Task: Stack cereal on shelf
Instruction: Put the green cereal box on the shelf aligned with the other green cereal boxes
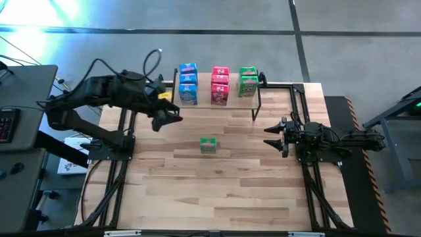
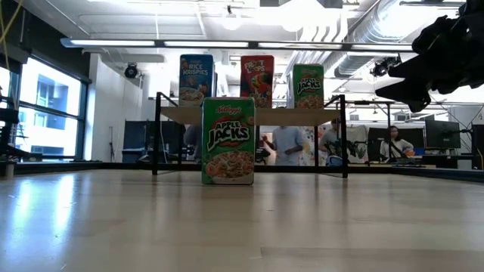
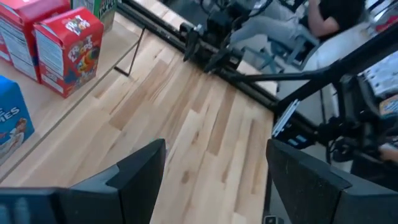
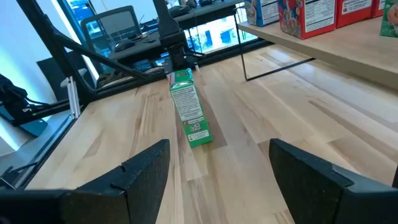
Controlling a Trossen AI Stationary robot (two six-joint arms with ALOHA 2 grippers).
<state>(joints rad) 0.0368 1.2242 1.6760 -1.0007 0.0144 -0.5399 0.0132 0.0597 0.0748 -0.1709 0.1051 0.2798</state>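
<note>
1. Cereal box, green: upright on table, apart from shelf.
2. Right gripper: fingers open, facing box; judged nearer.
3. Left gripper: fingers open, raised beside shelf.

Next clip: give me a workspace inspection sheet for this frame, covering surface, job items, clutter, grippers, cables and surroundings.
Surface: wooden plank tabletop, mostly bare.
Job's things: blue boxes, pink-red boxes and green boxes stand in rows on the shelf; one green Apple Jacks box stands upright on the table, in front of the shelf.
Clutter: nothing seen.
Grippers: left gripper open, empty, raised near the shelf's left end; right gripper open, empty, at the table's right side, facing the lone box.
Cables: black loop on the left arm.
Surroundings: people seated at desks behind the table.
</note>
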